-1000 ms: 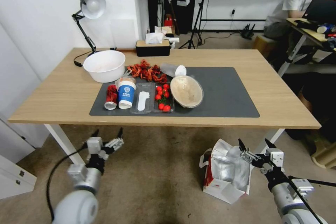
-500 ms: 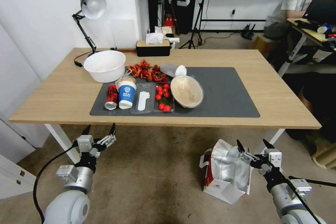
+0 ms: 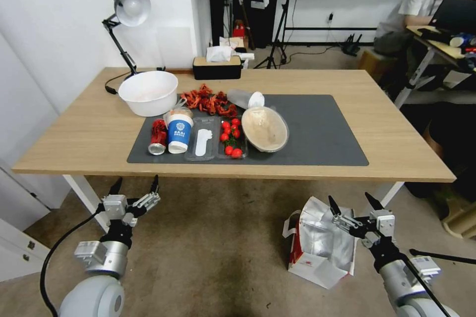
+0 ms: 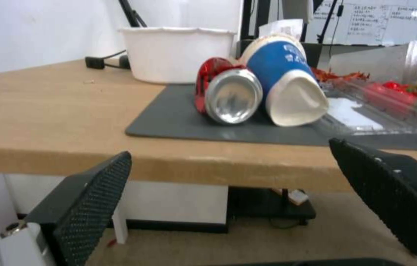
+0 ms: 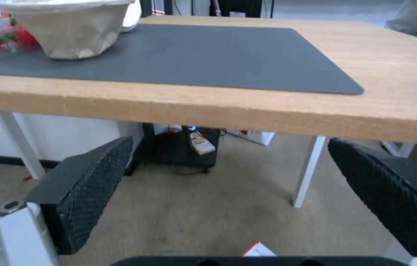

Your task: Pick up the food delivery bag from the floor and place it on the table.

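My right tool (image 3: 356, 208) is spread wide with nothing in it, held level at about table height, well above and a bit right of the food delivery bag (image 3: 320, 247), which sits on the floor (image 3: 223, 247) in front of the table's right leg. My left tool (image 3: 133, 192) is open and empty too, off over bare floor, well away from the bag. What worries me is that the bag is all crinkly foil and floppy walls, so if I pinch lining instead of a strap or a firm edge, I reckon it'll sag, slip out or tear on the lift. Also the table (image 3: 396, 143) edge is right above, so the bag could snag under it going up. And the near-left of the grey mat (image 3: 317, 133) is crowded with a cup (image 3: 178, 132), can (image 3: 158, 137) and tomato tray (image 3: 231, 139), so I could knock those.
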Available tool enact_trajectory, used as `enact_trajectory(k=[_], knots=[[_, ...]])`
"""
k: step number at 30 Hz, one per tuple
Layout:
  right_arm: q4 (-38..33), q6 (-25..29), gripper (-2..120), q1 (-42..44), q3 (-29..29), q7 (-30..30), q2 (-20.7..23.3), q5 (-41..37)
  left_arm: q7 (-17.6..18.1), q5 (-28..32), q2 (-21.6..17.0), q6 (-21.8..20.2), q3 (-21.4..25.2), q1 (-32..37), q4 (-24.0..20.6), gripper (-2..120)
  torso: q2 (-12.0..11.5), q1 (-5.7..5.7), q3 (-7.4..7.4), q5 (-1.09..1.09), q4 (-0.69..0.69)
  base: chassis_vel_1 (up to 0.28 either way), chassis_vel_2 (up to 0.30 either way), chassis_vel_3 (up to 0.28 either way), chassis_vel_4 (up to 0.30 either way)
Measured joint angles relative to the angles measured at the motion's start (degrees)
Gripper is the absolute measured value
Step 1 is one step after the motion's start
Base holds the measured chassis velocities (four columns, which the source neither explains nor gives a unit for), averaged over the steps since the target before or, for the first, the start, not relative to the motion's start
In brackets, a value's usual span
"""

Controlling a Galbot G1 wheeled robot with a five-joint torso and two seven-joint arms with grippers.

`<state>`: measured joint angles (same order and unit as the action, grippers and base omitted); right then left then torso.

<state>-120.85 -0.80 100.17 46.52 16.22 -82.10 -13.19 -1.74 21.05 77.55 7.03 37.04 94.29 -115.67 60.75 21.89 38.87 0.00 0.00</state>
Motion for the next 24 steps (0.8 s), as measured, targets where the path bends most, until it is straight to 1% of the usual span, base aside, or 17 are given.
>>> enact_trajectory(k=[2, 5, 7, 9, 14, 16, 21, 24], knots=[[0.0, 0.0, 100, 0.0, 0.0, 0.0, 0.0, 0.0, 0.0, 0.0, 0.0, 0.1, -0.1, 0.0, 0.0, 100, -0.2, -0.08, -0.08, 0.0, 0.0, 0.0, 0.0, 0.0, 0.0], [-0.2, 0.2, 100, 0.4, 0.1, 0.0, 0.0, 0.0, 0.0, 0.0, 0.3, 0.7, -0.5, 0.1, 0.4, 100, -1.7, -0.75, -0.91, 0.0, 0.0, 0.0, 0.0, 0.0, 0.0], [-0.2, 0.2, 100, 0.4, 0.1, 0.0, 0.0, 0.0, 0.0, 0.0, 0.3, 0.8, -0.6, 0.1, 0.5, 100, -1.9, -0.84, -1.03, 0.0, 0.0, 0.0, 0.0, 0.0, 0.0], [-0.2, 0.3, 100, 0.6, 0.1, 0.0, -0.1, 0.0, -0.1, 0.0, 0.5, 1.4, -0.6, 0.1, 0.9, 100, -2.8, -1.25, -1.55, 0.0, 0.0, 0.0, 0.0, 0.0, 0.0], [-0.3, 0.4, 100, 0.7, 0.1, 0.1, -0.1, 0.0, -0.1, 0.0, 0.5, 2.1, -0.7, 0.2, 1.2, 100, -3.9, -1.71, -2.19, 0.0, 0.0, 0.0, 0.0, 0.0, 0.0], [-0.3, 0.5, 100, 0.7, 0.1, 0.1, -0.1, 0.1, -0.1, 0.0, 0.5, 2.6, -0.8, 0.1, 1.4, 100, -4.8, -2.09, -2.72, 0.0, 0.0, 0.0, 0.0, 0.0, 0.0], [-0.4, 0.5, 100, 0.8, 0.0, 0.1, -0.3, 0.3, -0.2, 0.1, 0.5, 3.0, -1.1, 0.0, 1.7, 100, -6.0, -2.6, -3.37, 0.0, 0.0, 0.0, 0.0, 0.0, 0.0], [-0.4, 0.5, 100, 0.7, 0.0, 0.1, -0.3, 0.5, -0.2, 0.3, 0.5, 3.3, -1.4, -0.2, 2.1, 100, -7.2, -3.14, -4.05, 0.0, 0.0, 0.0, 0.0, 0.0, 0.0]])
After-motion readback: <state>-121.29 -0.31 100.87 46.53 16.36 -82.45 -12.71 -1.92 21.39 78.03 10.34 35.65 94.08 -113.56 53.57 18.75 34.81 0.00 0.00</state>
